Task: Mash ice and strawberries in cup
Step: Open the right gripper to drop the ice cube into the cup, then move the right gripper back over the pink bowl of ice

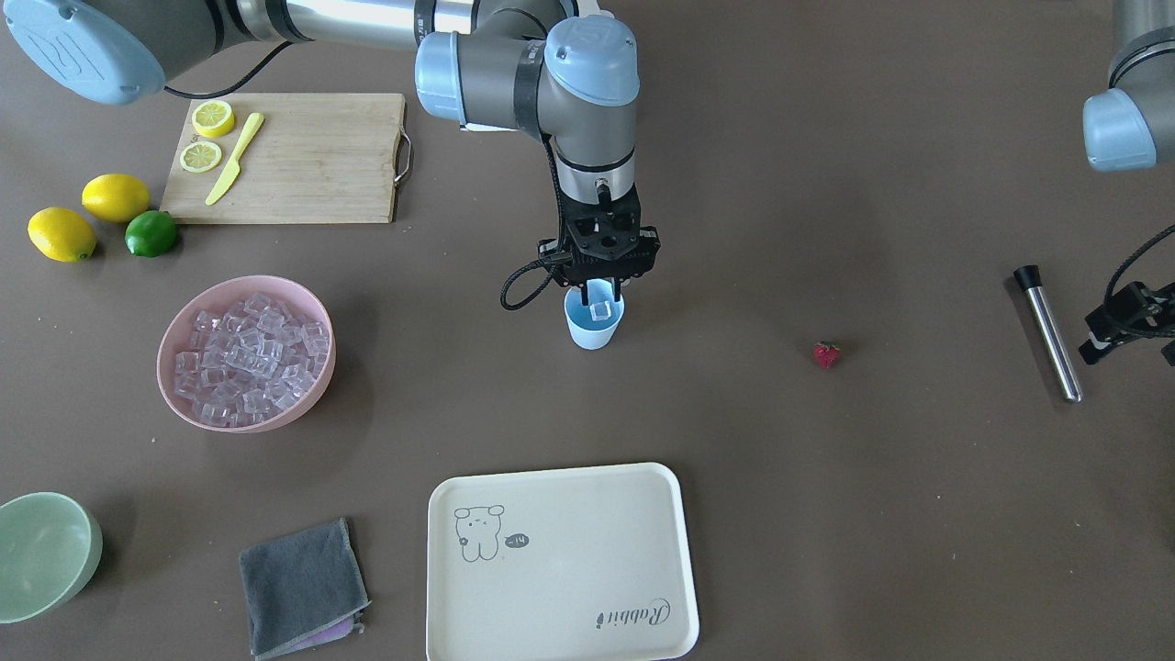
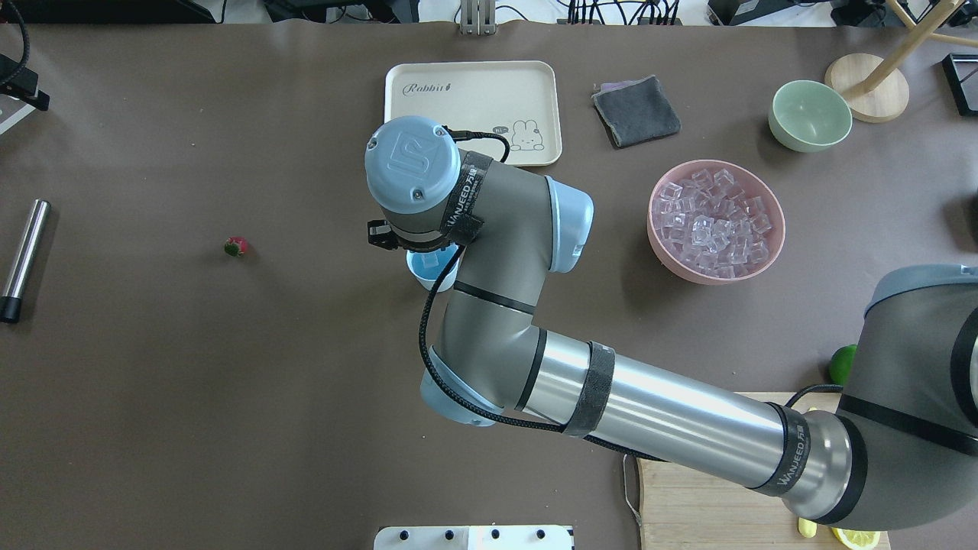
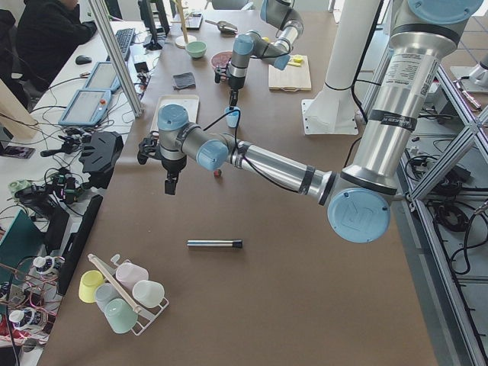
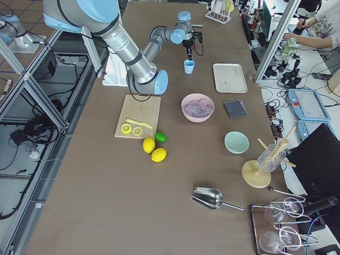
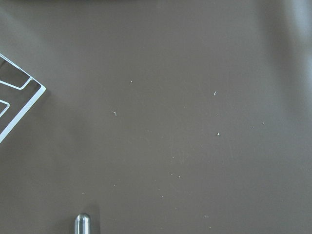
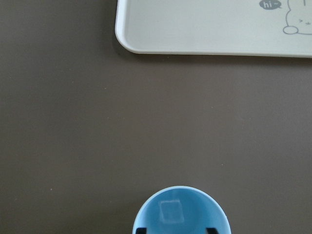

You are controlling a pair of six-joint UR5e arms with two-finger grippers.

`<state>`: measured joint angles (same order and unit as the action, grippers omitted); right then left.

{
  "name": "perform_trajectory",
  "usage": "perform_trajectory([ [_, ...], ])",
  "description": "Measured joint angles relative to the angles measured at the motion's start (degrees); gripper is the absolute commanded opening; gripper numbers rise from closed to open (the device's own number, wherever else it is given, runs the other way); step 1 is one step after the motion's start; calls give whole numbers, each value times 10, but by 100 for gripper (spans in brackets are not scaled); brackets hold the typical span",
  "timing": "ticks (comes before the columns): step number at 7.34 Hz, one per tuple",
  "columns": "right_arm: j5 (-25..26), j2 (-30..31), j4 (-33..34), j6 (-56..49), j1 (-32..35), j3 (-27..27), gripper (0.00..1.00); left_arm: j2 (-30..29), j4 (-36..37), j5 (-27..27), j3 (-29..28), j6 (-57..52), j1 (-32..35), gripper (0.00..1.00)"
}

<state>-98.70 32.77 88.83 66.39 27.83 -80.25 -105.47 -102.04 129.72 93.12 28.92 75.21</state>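
The right gripper (image 1: 602,296) hangs straight down over the light-blue cup (image 1: 594,330), just above centre in the front-facing view; its two dark fingertips (image 6: 210,230) stand apart, about half as wide as the cup's mouth, and hold nothing; one clear ice cube (image 6: 170,212) lies loose on the bottom of the cup, seen from the right wrist camera at the lower edge of its frame; the cup stands upright on the brown table (image 1: 826,514); to the cup's right in the front-facing view, well apart from it, a small red strawberry (image 1: 827,354) lies alone on the table; at left of centre, a pink bowl (image 1: 317,390) holds a heap of ice cubes (image 1: 248,358); below the cup, near the bottom edge, lies a cream tray (image 1: 643,569) with a rabbit drawing; at the far right edge the left gripper (image 1: 1131,319) is only partly in view, near a steel rod with a black end (image 1: 1048,335), and whether its fingers are apart or together cannot be told.
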Motion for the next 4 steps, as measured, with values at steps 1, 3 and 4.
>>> perform_trajectory([
  [1,2,0,1,-1,0,-2,99,-1,0,0,1,2,0,98],
  [3,-22,-5,29,-19,40,-18,98,-1,0,0,2,7,-2,98],
  [4,-74,3,57,-65,90,-40,98,-3,0,0,2,8,-4,98],
])
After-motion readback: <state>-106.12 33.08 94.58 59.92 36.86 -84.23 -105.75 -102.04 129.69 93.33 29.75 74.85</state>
